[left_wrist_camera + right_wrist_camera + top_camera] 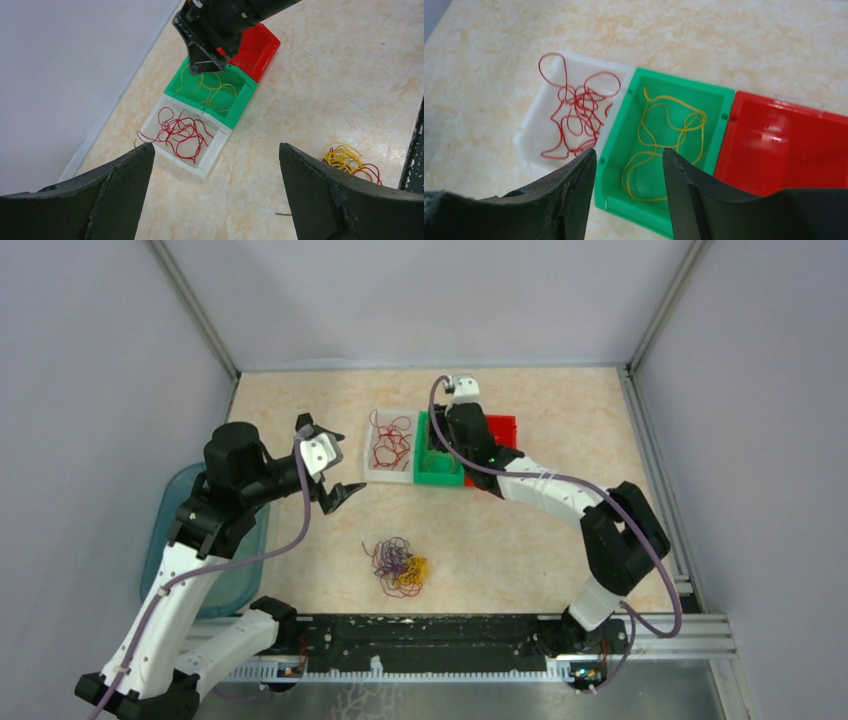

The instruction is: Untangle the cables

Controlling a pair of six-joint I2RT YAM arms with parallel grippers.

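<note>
Currently on the table [520,570]:
- Cables [400,567]: a red, yellow and purple tangle, at 6 o'clock from the bins.
- Red cables [392,440]: in the white bin [390,478].
- Yellow cable [655,145]: in the green bin [438,478], at 3 o'clock of the white bin.
- Red bin [503,427]: at 3 o'clock of the green bin.
- Left gripper [216,147]: jaws spread wide, holding nothing, at 9 o'clock of the white bin.
- Right gripper [629,151]: jaws partly apart, nothing between them, above the green bin.

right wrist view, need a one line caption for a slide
Open right gripper over the green bin with yellow cable inside, red cables in the white bin beside it.
</note>
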